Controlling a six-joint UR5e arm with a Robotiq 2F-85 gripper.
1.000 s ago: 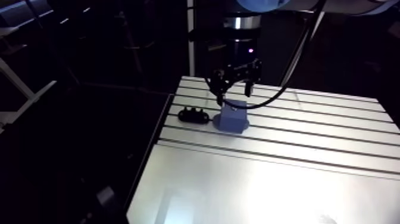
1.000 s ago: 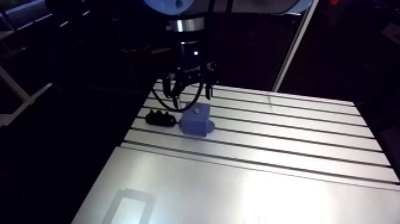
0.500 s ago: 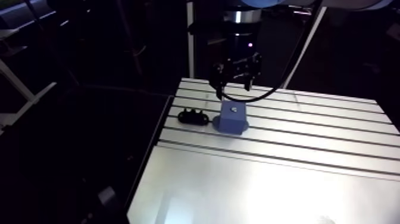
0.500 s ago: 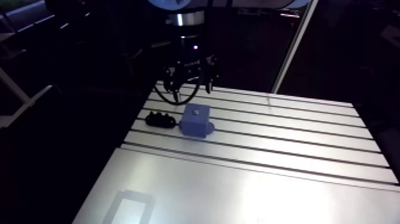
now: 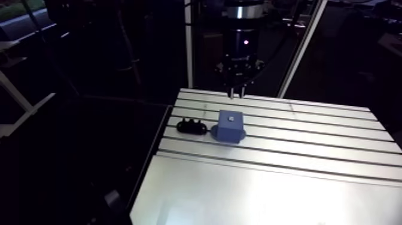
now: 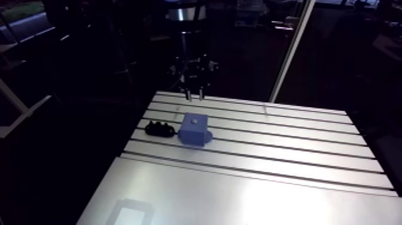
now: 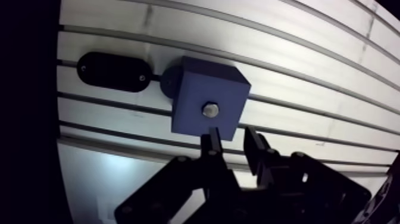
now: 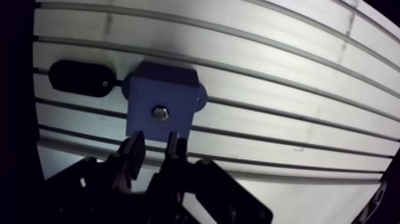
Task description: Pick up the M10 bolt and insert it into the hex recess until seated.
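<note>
**Q:** While the gripper (image 7: 232, 138) hangs over the slotted table (image 7: 321, 89), is it gripping anything?

**A:** No. Its two dark fingers (image 7: 212, 143) stand slightly apart with nothing between them, so the hand is released and empty.

**Q:** Where is the M10 bolt (image 7: 209, 109)?

**A:** Its hex head shows in the middle of the top face of a blue block (image 7: 196, 89). The block sits on the table just ahead of the fingertips and below them.

**Q:** Anything else nearby?

**A:** A black oval piece (image 7: 113, 71) lies just beside the block, towards the table's side edge. In the arm view the gripper hangs above the table's far edge, apart from the block.
</note>
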